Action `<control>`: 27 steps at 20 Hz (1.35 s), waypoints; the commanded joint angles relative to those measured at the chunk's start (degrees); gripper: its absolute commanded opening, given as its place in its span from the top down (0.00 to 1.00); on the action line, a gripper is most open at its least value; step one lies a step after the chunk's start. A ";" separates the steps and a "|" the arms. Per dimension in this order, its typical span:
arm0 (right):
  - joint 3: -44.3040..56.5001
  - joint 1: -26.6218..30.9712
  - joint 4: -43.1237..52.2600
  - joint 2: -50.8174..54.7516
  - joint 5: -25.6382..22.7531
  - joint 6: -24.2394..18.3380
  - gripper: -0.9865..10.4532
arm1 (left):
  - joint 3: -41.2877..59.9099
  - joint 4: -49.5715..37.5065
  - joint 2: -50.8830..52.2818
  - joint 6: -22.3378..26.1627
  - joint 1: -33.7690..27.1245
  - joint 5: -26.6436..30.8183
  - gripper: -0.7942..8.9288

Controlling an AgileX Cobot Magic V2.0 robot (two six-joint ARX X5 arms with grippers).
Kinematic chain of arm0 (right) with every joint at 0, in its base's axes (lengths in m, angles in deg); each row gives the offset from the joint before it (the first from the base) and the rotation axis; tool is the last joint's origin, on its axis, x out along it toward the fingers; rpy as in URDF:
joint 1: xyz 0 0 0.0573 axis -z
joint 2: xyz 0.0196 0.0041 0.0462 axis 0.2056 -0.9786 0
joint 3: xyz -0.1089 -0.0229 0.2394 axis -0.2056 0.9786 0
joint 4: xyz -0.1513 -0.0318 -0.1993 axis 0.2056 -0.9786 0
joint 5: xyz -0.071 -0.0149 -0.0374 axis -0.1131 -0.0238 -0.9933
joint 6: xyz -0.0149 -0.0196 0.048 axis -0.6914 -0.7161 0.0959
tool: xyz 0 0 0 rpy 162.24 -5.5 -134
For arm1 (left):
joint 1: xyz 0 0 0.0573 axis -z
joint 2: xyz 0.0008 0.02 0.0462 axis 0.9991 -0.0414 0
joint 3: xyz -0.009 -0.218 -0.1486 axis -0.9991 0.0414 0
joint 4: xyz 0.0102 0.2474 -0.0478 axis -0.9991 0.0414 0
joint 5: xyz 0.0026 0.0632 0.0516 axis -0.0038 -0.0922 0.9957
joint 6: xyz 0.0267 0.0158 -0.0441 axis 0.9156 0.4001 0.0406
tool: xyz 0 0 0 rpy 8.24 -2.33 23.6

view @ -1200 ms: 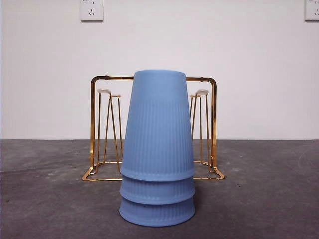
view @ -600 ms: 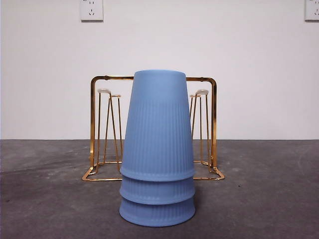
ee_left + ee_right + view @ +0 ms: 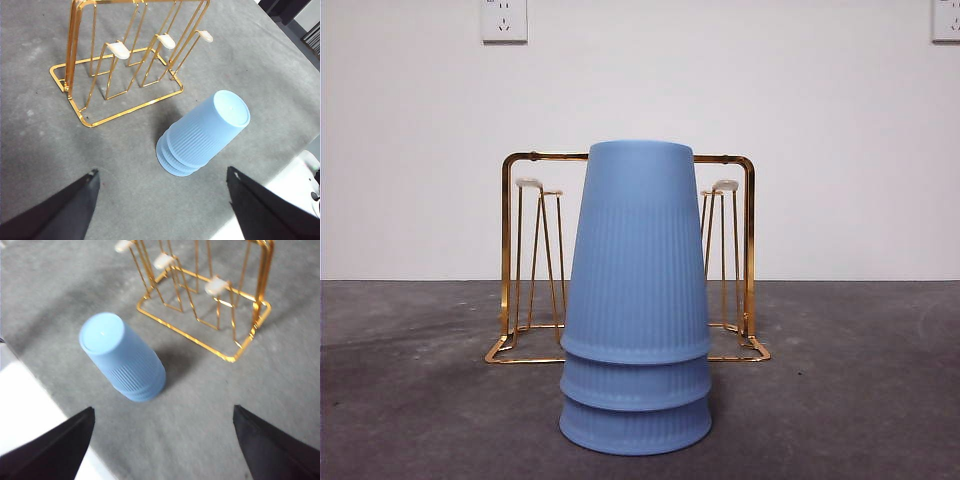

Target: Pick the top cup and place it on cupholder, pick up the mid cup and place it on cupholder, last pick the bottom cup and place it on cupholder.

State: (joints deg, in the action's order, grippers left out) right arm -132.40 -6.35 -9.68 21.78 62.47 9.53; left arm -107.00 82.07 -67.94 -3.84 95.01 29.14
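where the dark grey table (image 3: 410,400) meets a plain white wall (image 3: 640,90) with two sockets (image 3: 504,20) high up, the gold cupholder (image 3: 510,250) stands just behind the upside-down stack of three blue cups (image 3: 636,300). above that stack, apart from it, the left gripper (image 3: 162,200) and right gripper (image 3: 162,437) hang with jaws spread wide, holding nothing.

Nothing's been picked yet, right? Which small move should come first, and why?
Probably bring one open gripper, say the right gripper, down over the top cup. All three blue cups sit nested upside down in front of the cupholder, whose prongs are bare, and both grippers hang apart from the stack; the left gripper can wait.
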 commanded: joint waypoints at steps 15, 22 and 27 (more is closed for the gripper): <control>-7.54 -26.14 16.76 -25.81 -9.92 5.35 0.52 | -1.18 -0.66 -0.26 0.74 0.15 -0.37 0.50; -7.54 -29.90 20.09 -33.40 -14.58 5.27 0.52 | -1.18 -0.68 -0.24 0.74 0.15 -0.37 0.50; -7.54 -30.10 20.74 -37.22 -15.32 4.92 0.51 | -1.18 -0.68 -0.24 0.76 0.15 -0.39 0.50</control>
State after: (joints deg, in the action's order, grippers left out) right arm -138.70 -35.81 10.67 -14.57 47.26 14.41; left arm -107.00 82.07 -67.94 -3.84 95.01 29.14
